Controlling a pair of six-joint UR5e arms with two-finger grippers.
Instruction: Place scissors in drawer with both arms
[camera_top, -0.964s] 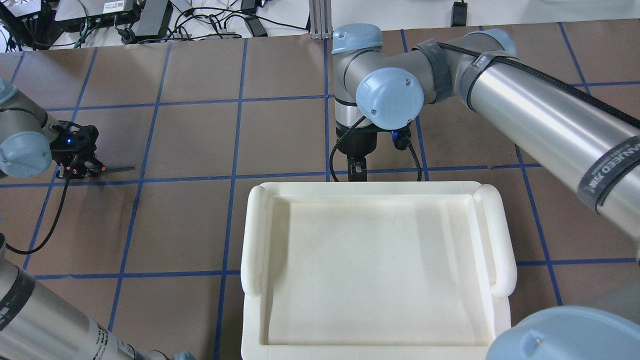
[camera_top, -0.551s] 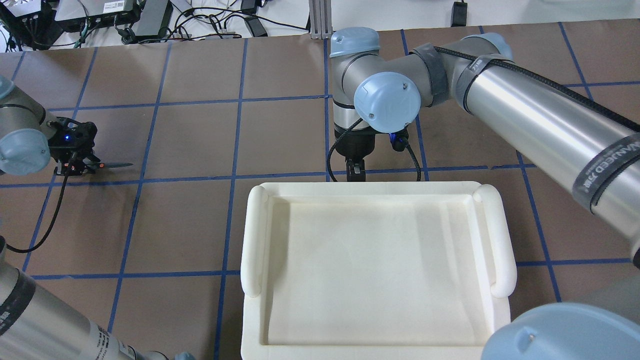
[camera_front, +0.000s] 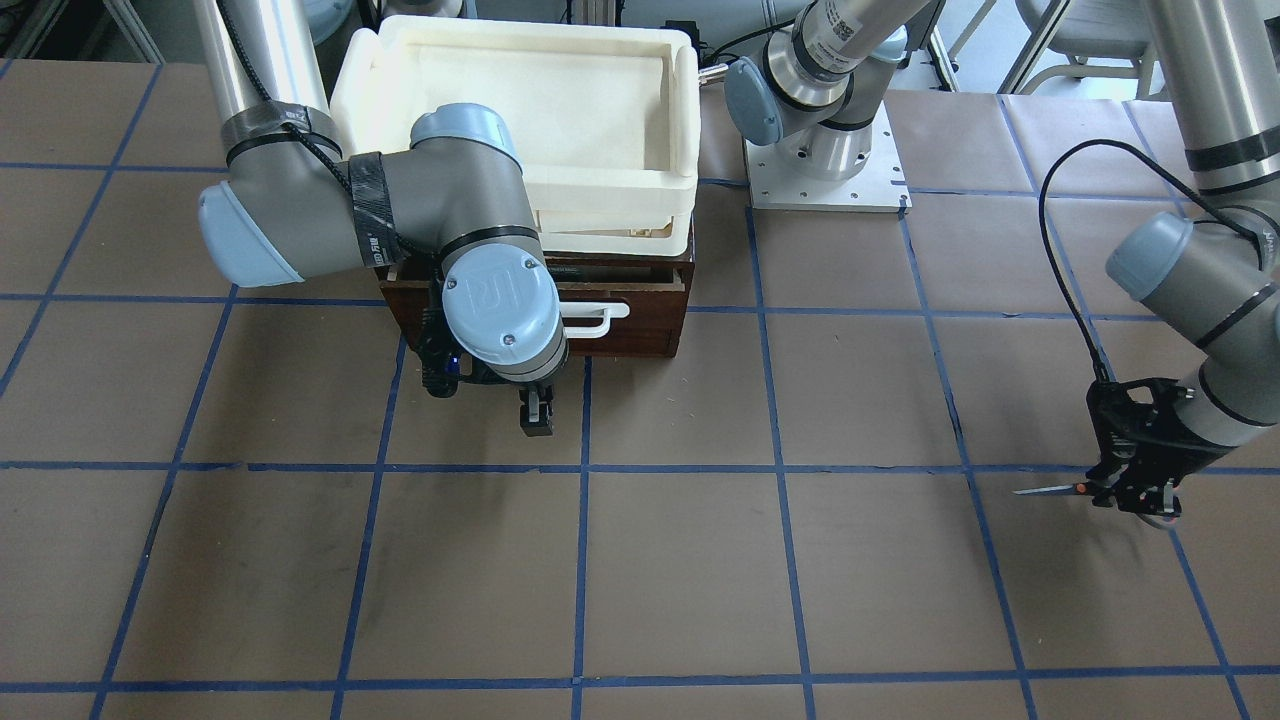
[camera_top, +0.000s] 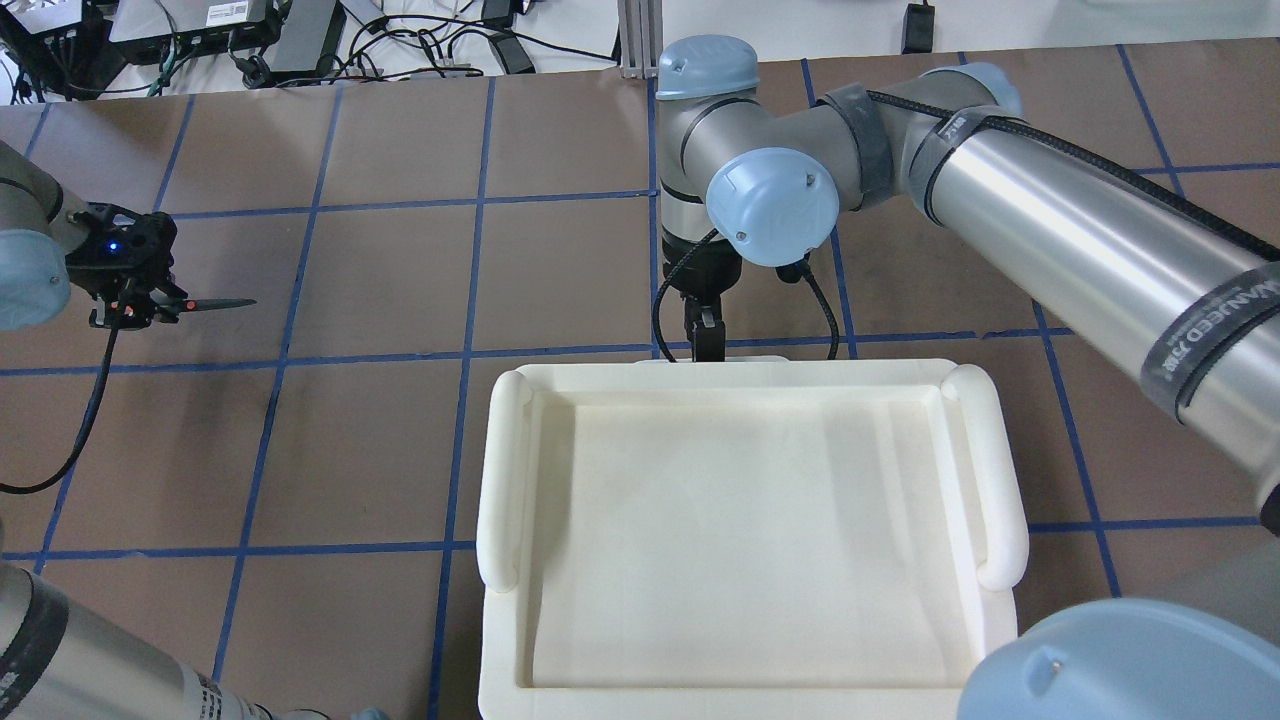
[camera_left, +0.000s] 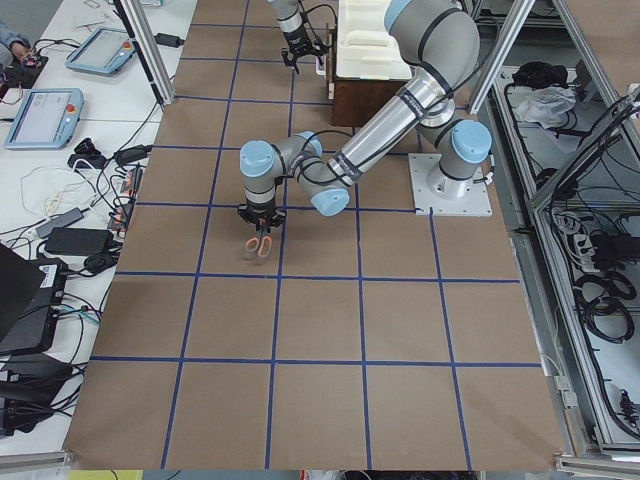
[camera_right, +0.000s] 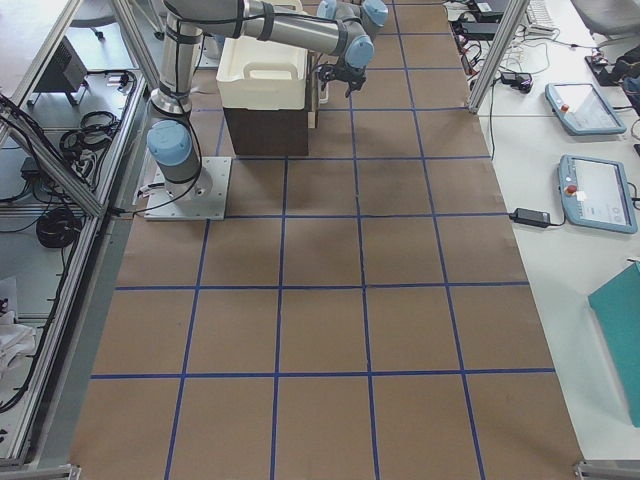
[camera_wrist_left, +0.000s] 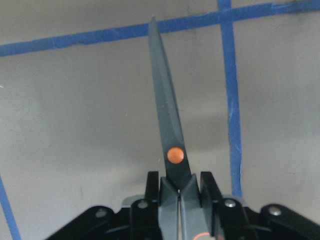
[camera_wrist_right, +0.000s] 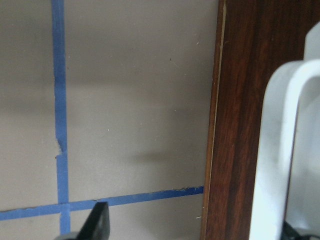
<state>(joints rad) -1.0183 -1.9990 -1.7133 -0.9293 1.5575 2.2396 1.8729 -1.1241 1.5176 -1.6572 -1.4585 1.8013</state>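
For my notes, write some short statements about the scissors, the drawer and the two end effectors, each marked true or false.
1. The left end effector grips the scissors at the handle end. True.
2. The scissors' blades are spread wide open. False: they lie shut together.
3. The white tray sits on top of the brown unit with the drawer. True.
4. The scissors lie inside the drawer. False: they are in the left end effector, far from the drawer.
5. The right end effector carries the scissors. False: it is by the drawer's white handle.
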